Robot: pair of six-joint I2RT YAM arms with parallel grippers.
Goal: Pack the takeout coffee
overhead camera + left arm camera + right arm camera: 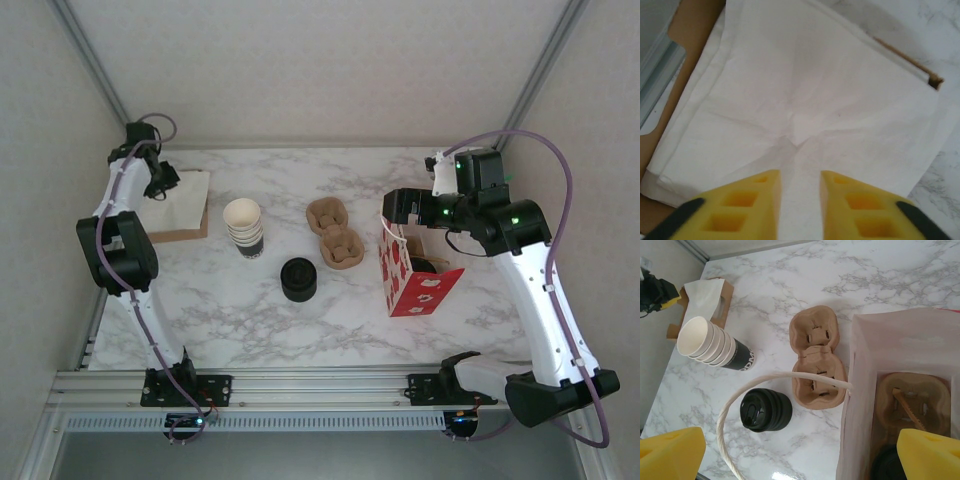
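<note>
Brown pulp carrier [920, 395] is seated inside the red paper bag [420, 292] at the right, and the takeout coffee [882, 467] is lodged in it, just beneath the right gripper [800, 455], which is spread wide and empty. At far left, the left gripper [800, 200] is parted narrowly over napkins [805, 85], with nothing gripped.

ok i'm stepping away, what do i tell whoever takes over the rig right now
Left gripper: slightly open just above the napkins, apparently gripping nothing.
Right gripper: wide open and empty, above the mouth of the red bag.
Coffee cup: only a dark lid shows, down inside the bag by a cardboard tray. It looks packed, but it is mostly hidden.
On the table: spare cups, lid stack, spare tray.
Left to do: probably check that the cup sits upright, then add a napkin.
</note>
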